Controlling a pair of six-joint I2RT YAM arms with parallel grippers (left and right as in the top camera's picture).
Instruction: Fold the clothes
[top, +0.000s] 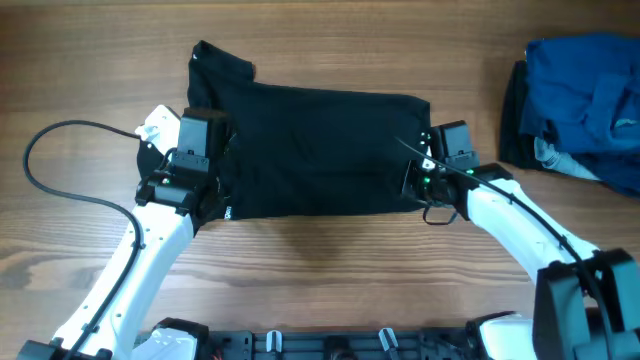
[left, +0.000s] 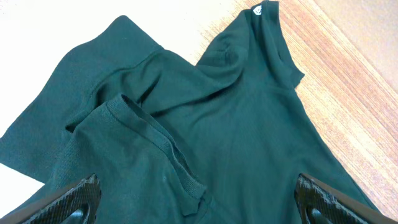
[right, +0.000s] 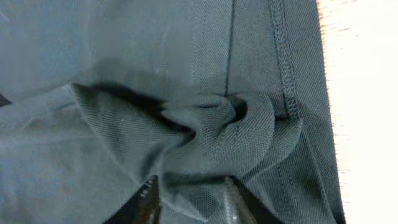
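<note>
1. My right claw (right: 189, 202) is narrowed onto a bunched fold of the dark shirt (top: 320, 150). The cloth puckers up between the fingertips, just beside the stitched hem (right: 285, 62). I judge this is my claw still closing on that edge, to carry it over.
2. My left claw (left: 196, 202) stands wide with nothing between its fingers, hanging over the sleeve (left: 143, 143) at the opposite edge. I read that as lining up a matching pinch so both ends can rise together.
3. The shirt lies spread across the middle of the table (top: 320, 290). The sleeve is rumpled onto the body and the collar (left: 273, 37) lies beyond it, so no fold is made yet.
4. A blue pile of clothes (top: 585, 100) sits at the far right, well apart from both claws.
</note>
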